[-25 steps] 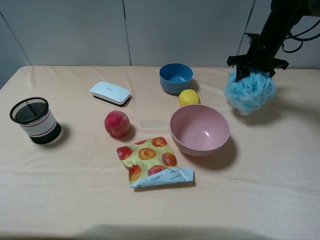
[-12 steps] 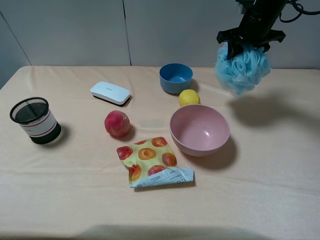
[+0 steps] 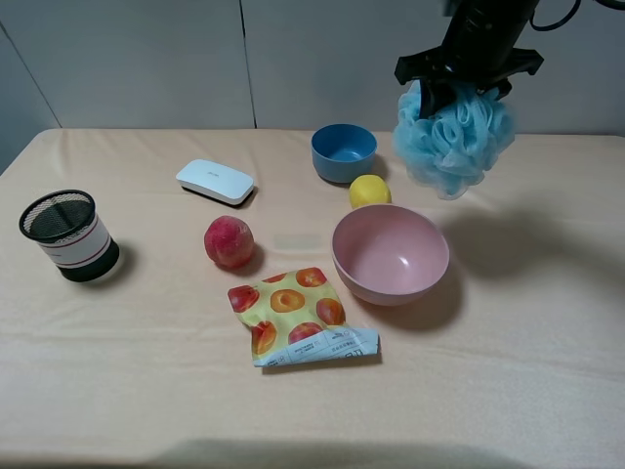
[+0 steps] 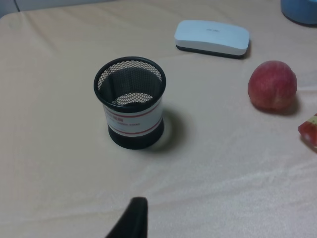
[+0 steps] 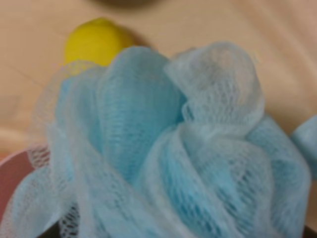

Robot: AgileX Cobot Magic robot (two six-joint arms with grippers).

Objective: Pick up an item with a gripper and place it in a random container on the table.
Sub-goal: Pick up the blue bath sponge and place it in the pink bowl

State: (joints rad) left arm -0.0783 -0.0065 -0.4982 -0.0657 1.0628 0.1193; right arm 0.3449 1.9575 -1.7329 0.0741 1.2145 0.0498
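My right gripper [image 3: 457, 82] is shut on the fluffy light blue bath pouf [image 3: 453, 139] and holds it in the air, above and just behind the far right rim of the pale pink bowl [image 3: 391, 254]. The pouf fills the right wrist view [image 5: 168, 148], with the lemon [image 5: 96, 39] and a bit of the pink bowl rim [image 5: 12, 176] below it. The pink bowl stands empty at the table's middle right. Of my left gripper only one black fingertip [image 4: 131, 220] shows, high over the table.
A blue bowl [image 3: 344, 151] and a lemon [image 3: 369, 191] stand behind the pink bowl. A red peach [image 3: 229, 241], a white case [image 3: 215, 181] and a snack bag [image 3: 298, 315] lie at the middle. The mesh cup [image 3: 68, 234] stands far left.
My right gripper has lifted the pouf off the table at the right and carried it up and to the left, toward the pink bowl.
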